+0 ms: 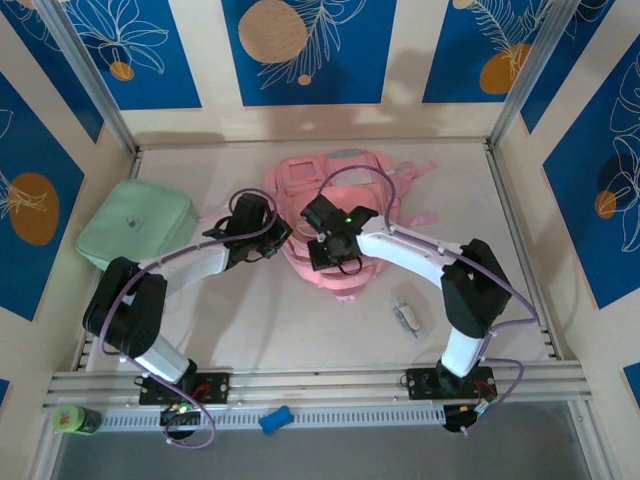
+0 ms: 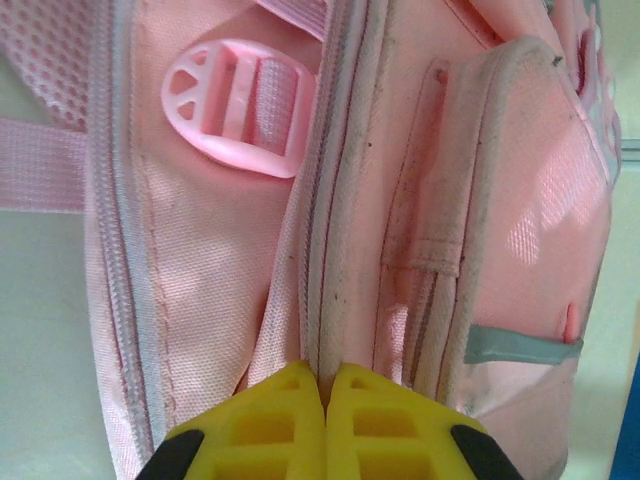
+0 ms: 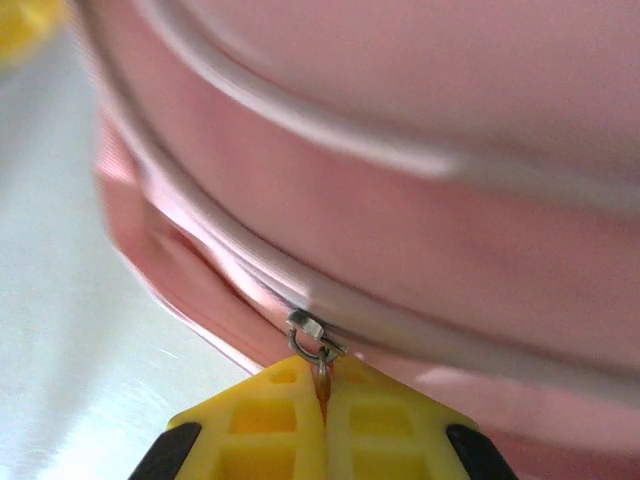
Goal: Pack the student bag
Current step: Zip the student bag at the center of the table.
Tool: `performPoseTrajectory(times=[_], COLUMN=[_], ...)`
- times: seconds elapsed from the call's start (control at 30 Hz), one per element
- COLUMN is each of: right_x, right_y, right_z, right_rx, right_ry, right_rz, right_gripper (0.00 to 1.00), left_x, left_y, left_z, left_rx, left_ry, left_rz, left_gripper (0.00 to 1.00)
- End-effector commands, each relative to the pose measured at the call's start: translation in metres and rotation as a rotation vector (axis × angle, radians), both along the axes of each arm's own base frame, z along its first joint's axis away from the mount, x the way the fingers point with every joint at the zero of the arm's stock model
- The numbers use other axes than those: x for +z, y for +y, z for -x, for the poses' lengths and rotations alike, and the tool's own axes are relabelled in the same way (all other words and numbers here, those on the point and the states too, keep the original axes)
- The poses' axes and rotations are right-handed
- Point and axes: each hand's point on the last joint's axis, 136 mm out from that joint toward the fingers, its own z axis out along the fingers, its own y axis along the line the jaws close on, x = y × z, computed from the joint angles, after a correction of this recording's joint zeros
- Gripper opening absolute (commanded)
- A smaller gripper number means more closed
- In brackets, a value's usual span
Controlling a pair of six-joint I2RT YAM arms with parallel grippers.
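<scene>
Shut tight, both pairs of jaws, yellow pads meeting face to face. On the right gripper [image 3: 322, 378], nipping a small metal zip pull [image 3: 314, 338] that hangs from a zip line along the curved edge of the large pink fabric student bag [image 1: 300, 185]. On the left gripper [image 2: 325, 385], closed over a grubby white piped seam [image 2: 318, 250], apparently pinching that edge of cloth to brace it.

Looks like the opening step: steadying one side while drawing the zip, so that a compartment can take its contents. Calls next for an even pull of the slider along the track, following the bend rather than tugging straight, with a firm left grip against the drag. Risks slipping off so tiny a pull.

Lies flat mid-table under both grippers, pocketed front upward, pale blue panel at the far end, straps trailing to the far right. Shows soft woven cloth, mesh padding, a pink oval plastic buckle [image 2: 240, 105] on webbing, soiled piping. Leaves a mint green square soft case [image 1: 135, 235] well apart to the left on the pale table [image 1: 250, 320].
</scene>
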Motion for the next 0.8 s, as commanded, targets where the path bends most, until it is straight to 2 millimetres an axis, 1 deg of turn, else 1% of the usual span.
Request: performPoseTrajectory(times=[0.0,0.07,0.13,0.17,0.2,0.23,0.27,0.33,0.37,0.4,0.43,0.47,0.5,0.53,0.57,0.63,0.73,0.77], right_x=[0.007,0.014,0.016,0.016,0.018,0.021,0.025,0.034,0.038,0.040,0.040,0.039,0.039,0.037,0.036,0.033,0.028,0.027], right_y=[-0.048,-0.058,-0.069,-0.074,-0.074,-0.071,-0.061,-0.031,-0.017,-0.009,-0.004,0.000,0.001,0.003,0.006,0.010,0.011,0.011], right_z=[0.014,0.013,0.009,0.005,0.003,0.002,0.000,0.003,0.004,0.003,0.001,0.000,-0.002,-0.002,-0.003,-0.002,-0.001,-0.001], right_rx=[-0.081,-0.095,-0.101,-0.108,-0.107,-0.098,-0.075,-0.012,0.005,0.005,-0.004,-0.013,-0.022,-0.024,-0.021,-0.009,-0.013,-0.016], right_ry=[0.040,0.031,0.007,0.007,0.007,0.005,-0.004,-0.013,-0.013,-0.009,0.002,0.011,0.015,0.015,0.015,0.016,0.025,0.027], right_rz=[0.076,0.060,0.095,0.114,0.118,0.113,0.088,0.002,-0.037,-0.059,-0.076,-0.083,-0.085,-0.090,-0.100,-0.118,-0.116,-0.115], right_gripper=[0.00,0.00,0.00,0.00,0.00,0.00,0.00,0.00,0.00,0.00,0.00,0.00,0.00,0.00,0.00,0.00,0.00,0.00], left_x=[0.007,0.009,0.013,0.017,0.019,0.025,0.029,0.037,0.040,0.043,0.043,0.047,0.048,0.052,0.056,0.059,0.052,0.052], left_y=[0.039,0.042,0.042,0.039,0.037,0.033,0.029,0.022,0.022,0.025,0.034,0.043,0.050,0.055,0.057,0.051,0.041,0.036], left_z=[-0.032,-0.041,-0.052,-0.058,-0.062,-0.068,-0.073,-0.078,-0.079,-0.079,-0.076,-0.074,-0.069,-0.063,-0.057,-0.040,-0.011,-0.004], left_rx=[0.050,0.037,0.018,-0.008,-0.032,-0.059,-0.079,-0.118,-0.135,-0.143,-0.138,-0.123,-0.110,-0.101,-0.094,-0.089,-0.028,-0.006], left_ry=[-0.049,-0.053,-0.069,-0.075,-0.080,-0.094,-0.111,-0.133,-0.134,-0.133,-0.112,-0.114,-0.109,-0.115,-0.117,-0.105,-0.059,-0.061], left_rz=[-0.091,-0.076,-0.052,-0.043,-0.035,-0.029,-0.025,-0.010,-0.019,-0.040,-0.077,-0.107,-0.120,-0.125,-0.123,-0.082,-0.025,0.009], left_gripper=[0.00,0.00,0.00,0.00,0.00,0.00,0.00,0.00,0.00,0.08,0.16,0.24,0.33,0.40,0.45,0.50,0.54,0.54])
